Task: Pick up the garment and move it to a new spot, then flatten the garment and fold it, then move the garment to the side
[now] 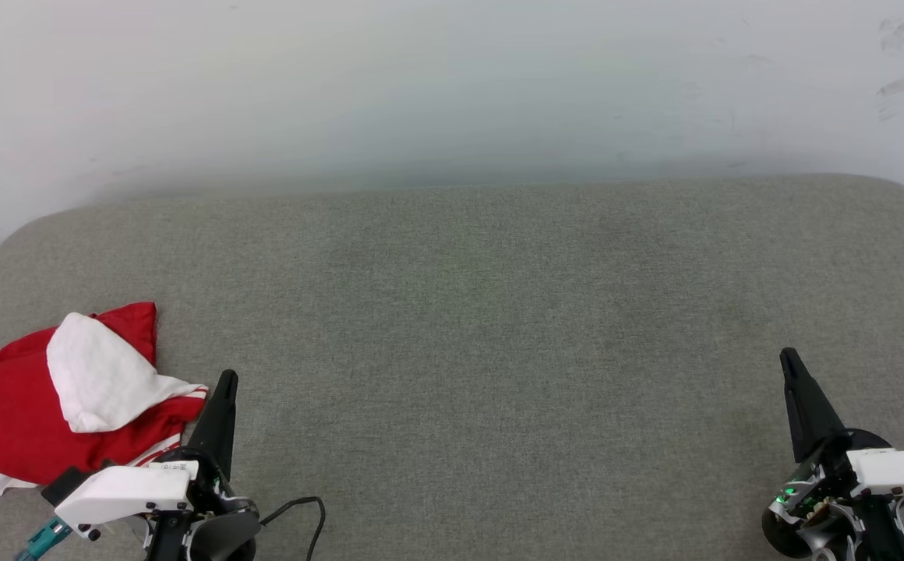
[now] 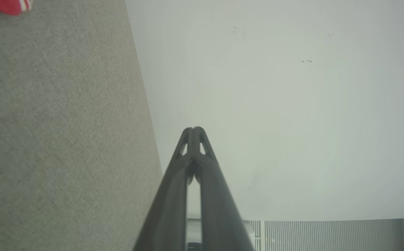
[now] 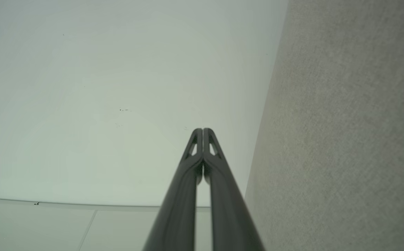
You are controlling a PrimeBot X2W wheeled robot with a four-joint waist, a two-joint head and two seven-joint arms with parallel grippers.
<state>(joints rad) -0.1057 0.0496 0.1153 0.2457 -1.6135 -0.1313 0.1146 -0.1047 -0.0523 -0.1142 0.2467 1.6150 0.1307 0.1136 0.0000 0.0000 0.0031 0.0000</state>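
- Our left gripper point(image 1: 227, 379) and right gripper point(image 1: 789, 357) both sit closed, empty.
- The garment point(image 1: 8, 413) lies crumpled just left of our left jaws.
- We judge it soft and light; pinch the nearest red edge.

The grey pad point(image 1: 499, 312) is lying open across its middle, far side and right, giving the left gripper point(image 1: 227, 379) and the right gripper point(image 1: 789, 360) wide room to pass between them. The shirt point(image 1: 8, 421) is bunching at the near left corner, just beside the left gripper, and a cable point(image 1: 310, 508) is looping out by that gripper's base, crowding that side. The wall point(image 1: 452, 86) is closing off the pad's far edge.
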